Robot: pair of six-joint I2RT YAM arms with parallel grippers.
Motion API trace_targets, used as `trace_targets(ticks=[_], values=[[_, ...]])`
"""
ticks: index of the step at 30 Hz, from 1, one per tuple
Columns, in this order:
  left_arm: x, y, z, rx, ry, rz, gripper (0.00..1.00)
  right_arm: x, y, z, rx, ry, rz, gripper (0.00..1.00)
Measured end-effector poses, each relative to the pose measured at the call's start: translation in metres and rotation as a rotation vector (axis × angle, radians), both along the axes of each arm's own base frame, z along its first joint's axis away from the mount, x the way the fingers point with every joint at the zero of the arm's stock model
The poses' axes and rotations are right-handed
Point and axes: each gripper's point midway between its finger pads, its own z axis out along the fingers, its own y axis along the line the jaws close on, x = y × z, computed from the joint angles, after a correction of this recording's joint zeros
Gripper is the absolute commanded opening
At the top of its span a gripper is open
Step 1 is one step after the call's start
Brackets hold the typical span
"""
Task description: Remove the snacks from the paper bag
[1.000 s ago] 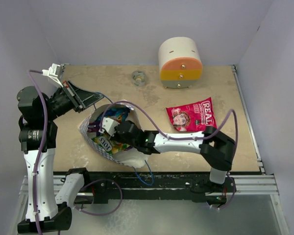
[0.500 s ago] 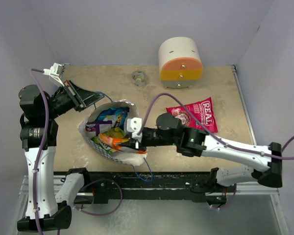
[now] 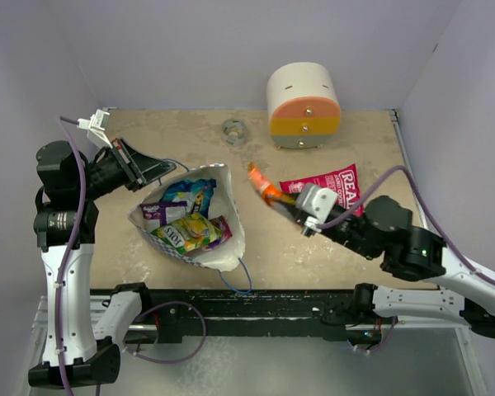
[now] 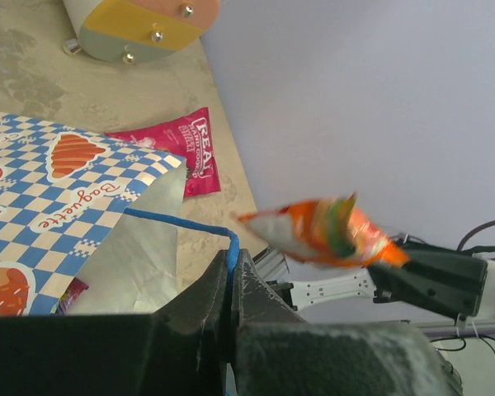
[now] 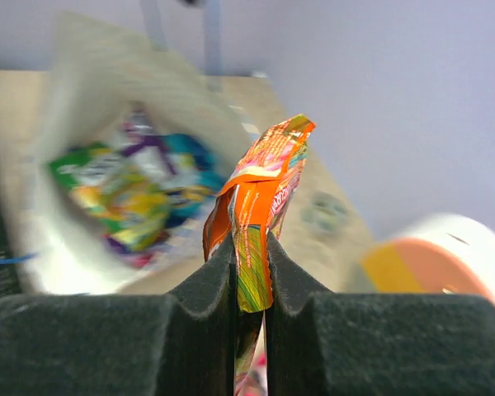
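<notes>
The right gripper point(image 5: 250, 257) pinches a crinkled, glossy orange packet point(image 5: 260, 177) by one flattened end and holds it in the air above the mottled beige desk point(image 3: 355, 140), between the paper bag point(image 3: 233, 223) and a flat pink packet point(image 3: 326, 194). The left gripper point(image 4: 231, 276) is clamped on the bag's thin blue cord handle point(image 4: 181, 223), so the cream-lined mouth gapes. Shiny snacks point(image 3: 186, 227) lie heaped inside.

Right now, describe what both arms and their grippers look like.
The left arm and right arm have white links, black joints and a purple cable each. The left gripper and right gripper have blocky matte-black fingers, with a white housing behind them.
</notes>
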Motion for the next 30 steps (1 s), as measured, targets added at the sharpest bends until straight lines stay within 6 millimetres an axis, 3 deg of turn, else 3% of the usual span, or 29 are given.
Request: trace_targets(ticks=[3,6,8,14,24,30], values=[[0.002,0.001,-0.003,0.016,0.017,0.001,0.00,0.028,-0.041,0.015,0.026,-0.122,-0.218,0.00],[0.004,0.002,-0.002,0.032,0.018,0.001,0.00,0.054,-0.080,0.009,0.006,-0.222,-0.430,0.00],[0.005,0.002,-0.002,0.038,0.020,-0.001,0.00,0.072,-0.100,-0.007,-0.046,-0.249,-0.547,0.00],[0.008,0.003,-0.007,0.044,0.039,-0.004,0.00,0.137,-0.162,-0.080,-0.269,-0.194,-0.841,0.00],[0.009,0.001,-0.003,0.041,0.037,-0.019,0.00,0.212,-0.153,-0.187,-0.679,-0.142,-0.728,0.00],[0.010,0.000,0.004,0.043,0.021,-0.026,0.00,0.236,-0.164,-0.232,-0.840,-0.113,-0.674,0.00]])
